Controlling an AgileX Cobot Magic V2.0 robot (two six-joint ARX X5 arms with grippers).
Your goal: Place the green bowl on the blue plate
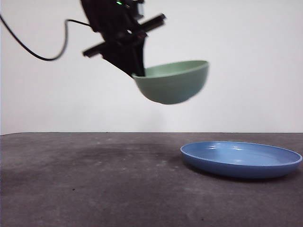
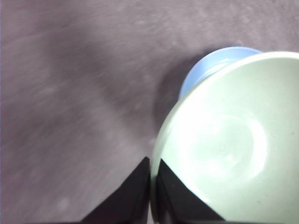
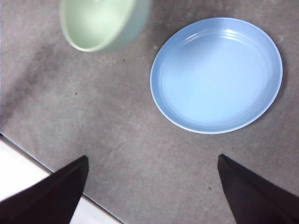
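The pale green bowl (image 1: 174, 82) hangs tilted in the air, left of and above the blue plate (image 1: 240, 158), which lies flat on the dark table. My left gripper (image 1: 136, 70) is shut on the bowl's left rim, one jaw inside and one outside. In the left wrist view the green bowl (image 2: 229, 144) fills much of the right half, the left gripper (image 2: 152, 189) pinches its rim, and a slice of the blue plate (image 2: 212, 67) shows beyond it. From high above, the right wrist view shows the green bowl (image 3: 103, 23) beside the blue plate (image 3: 216, 74), with my right gripper (image 3: 152, 186) open and empty.
A black cable (image 1: 35, 45) loops from the left arm across the white back wall. The dark grey table (image 1: 94, 179) stretches left of the plate. A white table edge strip (image 3: 28, 182) shows near the right gripper.
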